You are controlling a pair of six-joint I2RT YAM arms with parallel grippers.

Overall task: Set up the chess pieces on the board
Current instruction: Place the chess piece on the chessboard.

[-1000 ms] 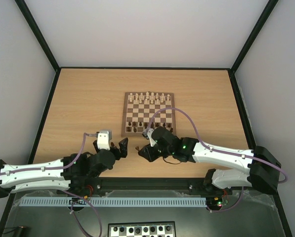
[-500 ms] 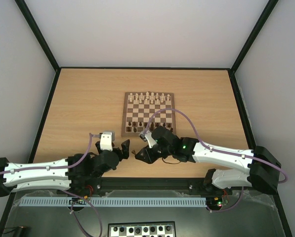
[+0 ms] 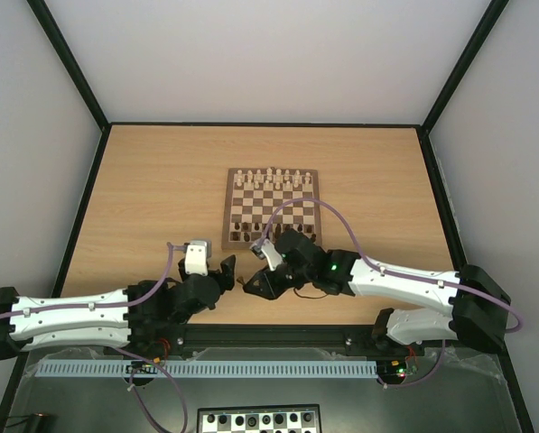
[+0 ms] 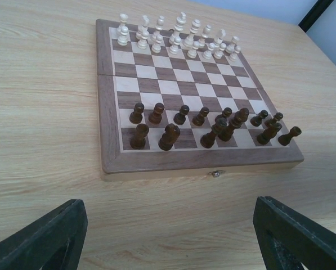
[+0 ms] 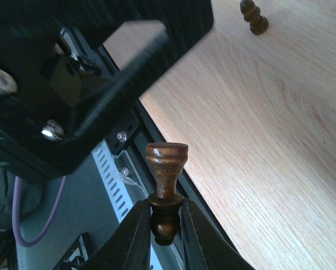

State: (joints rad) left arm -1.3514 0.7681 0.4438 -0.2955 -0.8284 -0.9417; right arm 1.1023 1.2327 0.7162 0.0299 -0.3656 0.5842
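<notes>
My right claw point(image 5: 165, 214) is clamped on a dark piece point(image 5: 167, 160), pinching only its bulb end. It's held near the table's point(image 5: 258, 140) near edge, short of the board point(image 4: 108, 160). Long axis runs along my fingers, flat disc end pointing outward. Thin grip: the piece may swivel or drop off-table. Left claw point(image 4: 168, 236) gapes empty close by, so there's a bump risk.

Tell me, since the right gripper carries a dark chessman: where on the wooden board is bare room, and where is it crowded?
On the square wooden chessboard the four middle ranks are bare, between pale cream chessmen beyond and dark brown wooden chessmen nearer. The two near ranks are crowded, tightest toward the right corner; the nearest shows gaps left of centre.
</notes>
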